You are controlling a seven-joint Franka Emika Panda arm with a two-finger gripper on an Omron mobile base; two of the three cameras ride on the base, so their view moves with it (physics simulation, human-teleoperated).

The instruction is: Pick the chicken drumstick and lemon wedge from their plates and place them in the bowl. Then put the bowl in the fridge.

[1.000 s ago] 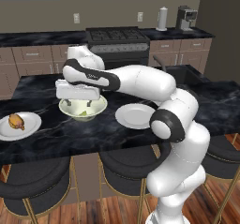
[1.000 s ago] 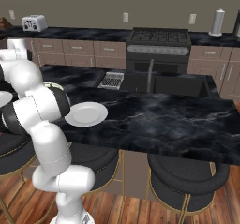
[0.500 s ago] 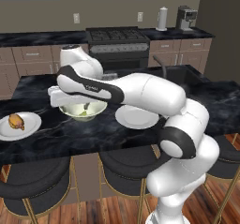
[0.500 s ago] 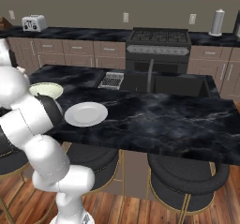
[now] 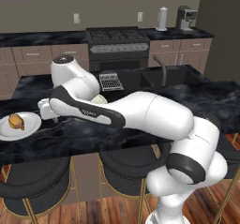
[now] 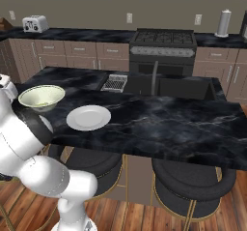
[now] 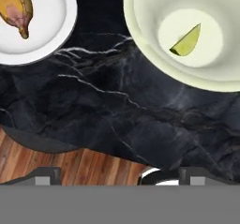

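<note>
Here, nearest the base, three round black stools (image 6: 193, 191) stand tucked under the front edge of the dark marble counter (image 6: 159, 119). On it lie two white plates: one (image 5: 19, 126) carries the single drumstick (image 5: 17, 121), the other (image 6: 88, 117) is bare. The hand (image 5: 48, 111) hovers low over the counter between the drumstick's plate and the bowl (image 7: 187, 35), its fingers spread wide and holding nothing. One lemon wedge (image 7: 186, 43) lies inside the bowl, near the middle of its floor. In the right base view the bowl sits just beside the bare plate, apart from it. Farther back a sink (image 6: 185, 87) is set into the counter, and against the far wall stand a black stove (image 6: 163, 44) and a toaster (image 6: 34, 23).
</note>
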